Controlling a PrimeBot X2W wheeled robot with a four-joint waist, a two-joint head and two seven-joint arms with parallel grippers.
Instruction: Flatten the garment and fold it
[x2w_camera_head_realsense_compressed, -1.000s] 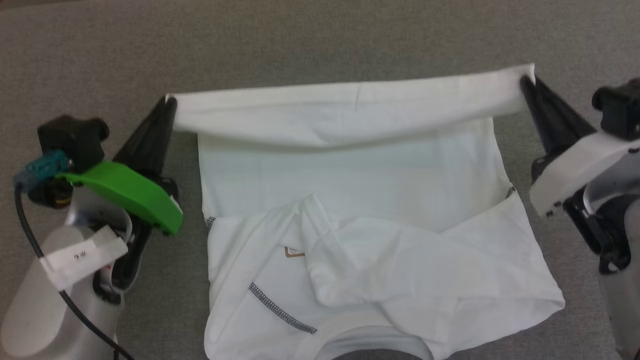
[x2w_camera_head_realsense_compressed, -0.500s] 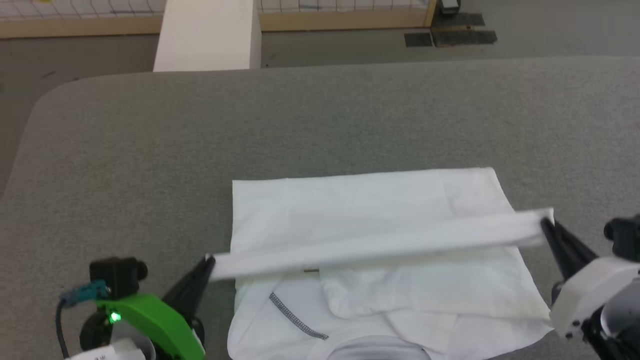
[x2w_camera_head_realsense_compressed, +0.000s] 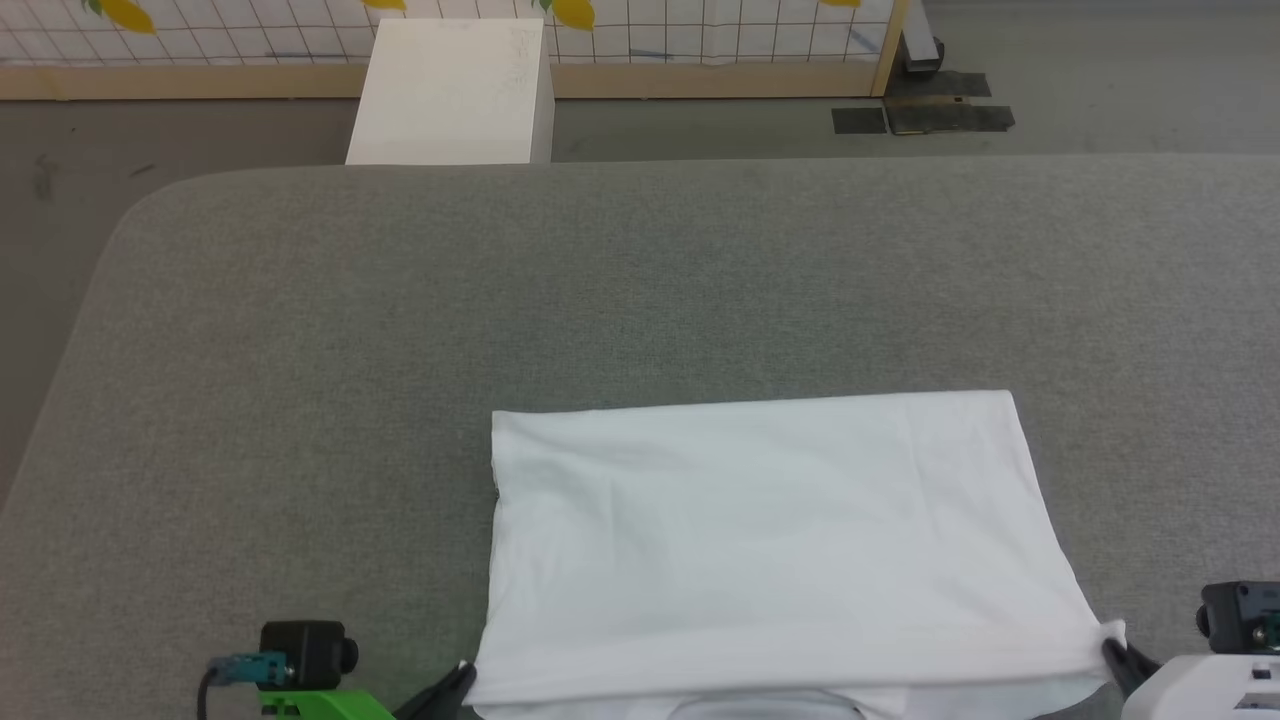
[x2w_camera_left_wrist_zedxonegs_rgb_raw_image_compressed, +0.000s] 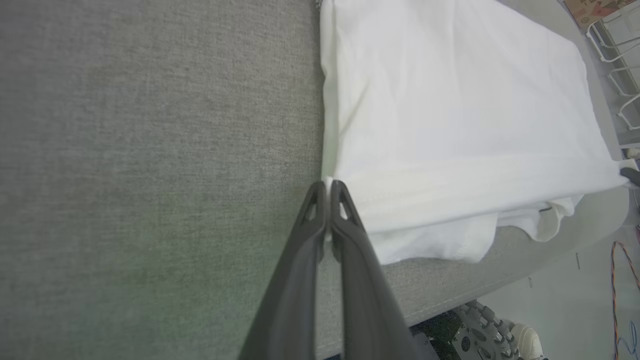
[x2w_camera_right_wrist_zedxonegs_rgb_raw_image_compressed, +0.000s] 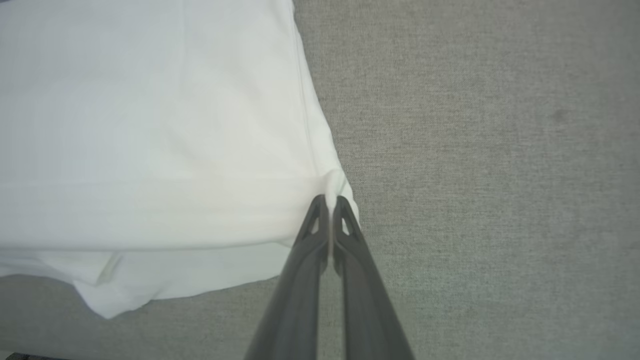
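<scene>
Left gripper (x2w_camera_left_wrist_zedxonegs_rgb_raw_image_compressed: 327, 186) is pinched shut on the near-left corner of the T-shirt (x2w_camera_head_realsense_compressed: 780, 540), and the right gripper (x2w_camera_right_wrist_zedxonegs_rgb_raw_image_compressed: 330, 201) is clamped the same way on the near-right corner. Risk: opening with the hemmed edge taut could let the top layer spring back, and any sideways tug skews the fold. The shirt is white, a smooth folded rectangle at the near edge of the grey table (x2w_camera_head_realsense_compressed: 400, 350), lower layers poking out unevenly underneath.

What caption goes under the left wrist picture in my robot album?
Left pincer shut on a corner of the folded white cloth T-shirt on the grey fabric tabletop.
</scene>
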